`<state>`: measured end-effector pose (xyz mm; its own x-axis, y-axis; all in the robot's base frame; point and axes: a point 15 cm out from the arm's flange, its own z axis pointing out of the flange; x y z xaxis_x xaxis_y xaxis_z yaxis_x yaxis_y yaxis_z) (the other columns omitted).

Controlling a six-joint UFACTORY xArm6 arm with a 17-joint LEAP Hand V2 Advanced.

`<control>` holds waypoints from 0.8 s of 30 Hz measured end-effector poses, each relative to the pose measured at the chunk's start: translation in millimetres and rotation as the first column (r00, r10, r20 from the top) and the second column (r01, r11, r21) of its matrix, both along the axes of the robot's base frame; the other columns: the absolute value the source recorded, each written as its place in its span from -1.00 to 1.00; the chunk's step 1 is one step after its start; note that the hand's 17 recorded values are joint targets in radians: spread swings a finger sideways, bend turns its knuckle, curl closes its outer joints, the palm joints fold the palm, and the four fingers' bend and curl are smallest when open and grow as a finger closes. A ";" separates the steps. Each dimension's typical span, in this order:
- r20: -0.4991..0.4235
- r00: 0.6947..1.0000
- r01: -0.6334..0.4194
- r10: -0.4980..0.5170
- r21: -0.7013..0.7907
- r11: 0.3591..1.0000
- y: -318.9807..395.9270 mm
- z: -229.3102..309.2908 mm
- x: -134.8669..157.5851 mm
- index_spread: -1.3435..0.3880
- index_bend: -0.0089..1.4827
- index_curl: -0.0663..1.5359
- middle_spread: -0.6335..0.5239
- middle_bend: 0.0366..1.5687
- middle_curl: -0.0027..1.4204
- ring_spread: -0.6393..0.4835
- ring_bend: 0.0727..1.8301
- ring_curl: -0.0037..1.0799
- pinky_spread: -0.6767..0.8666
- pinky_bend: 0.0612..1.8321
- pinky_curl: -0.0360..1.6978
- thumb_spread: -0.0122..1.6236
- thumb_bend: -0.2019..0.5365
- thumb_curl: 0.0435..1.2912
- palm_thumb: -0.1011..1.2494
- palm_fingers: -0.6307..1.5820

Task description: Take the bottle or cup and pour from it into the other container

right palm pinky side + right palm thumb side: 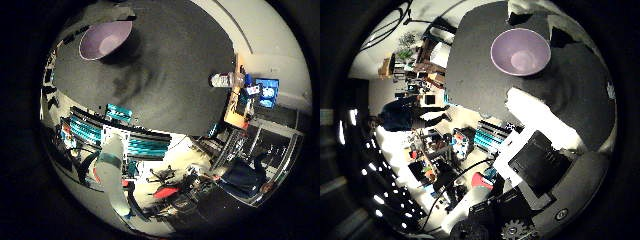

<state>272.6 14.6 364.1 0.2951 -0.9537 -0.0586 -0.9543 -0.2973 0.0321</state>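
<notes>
A purple bowl [521, 51] stands empty on the dark grey table [170, 75]. A clear plastic bottle [227, 79] with a pale label stands far off near the table's edge, apparently upright. My right hand [536, 150] hovers above the table, apart from both things, with the bowl the closer of the two. One white finger [113, 167] with a teal band reaches out straight, and another white finger [535, 117] stretches toward the bowl. The hand is open and nothing lies in it.
Beyond the table's edge are racks with teal parts [142, 146] and room clutter on the floor. A wooden board [235, 107] and a blue screen [267, 92] sit past the bottle. Bare table surface lies between bowl and bottle.
</notes>
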 end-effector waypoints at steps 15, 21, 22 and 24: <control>0.187 0.972 0.154 -0.144 -0.040 0.987 -118.9 68.8 17.4 0.08 -0.62 -0.33 -0.27 -0.21 -0.19 -0.14 -0.06 -0.42 0.11 -0.05 -0.97 0.33 -0.52 -0.46 0.29 -0.03; 0.228 0.948 0.241 -0.222 -0.059 0.969 -199.7 76.6 21.4 0.09 -0.64 -0.34 -0.26 -0.24 -0.21 -0.13 -0.14 -0.47 0.15 -0.03 -0.97 0.34 -0.54 -0.49 0.14 -0.07; 0.230 0.944 0.257 -0.237 -0.058 0.965 -212.7 77.0 23.1 0.10 -0.64 -0.35 -0.27 -0.24 -0.21 -0.12 -0.15 -0.47 0.16 -0.03 -0.97 0.35 -0.54 -0.50 0.12 -0.08; 0.239 0.932 0.290 -0.273 -0.042 0.956 -238.3 79.3 28.2 0.11 -0.68 -0.36 -0.25 -0.28 -0.23 -0.10 -0.17 -0.49 0.19 -0.02 -0.97 0.36 -0.53 -0.52 0.06 -0.11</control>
<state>300.8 -223.7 443.3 0.0108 -0.9985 0.0539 -0.9825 -0.0206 -0.1849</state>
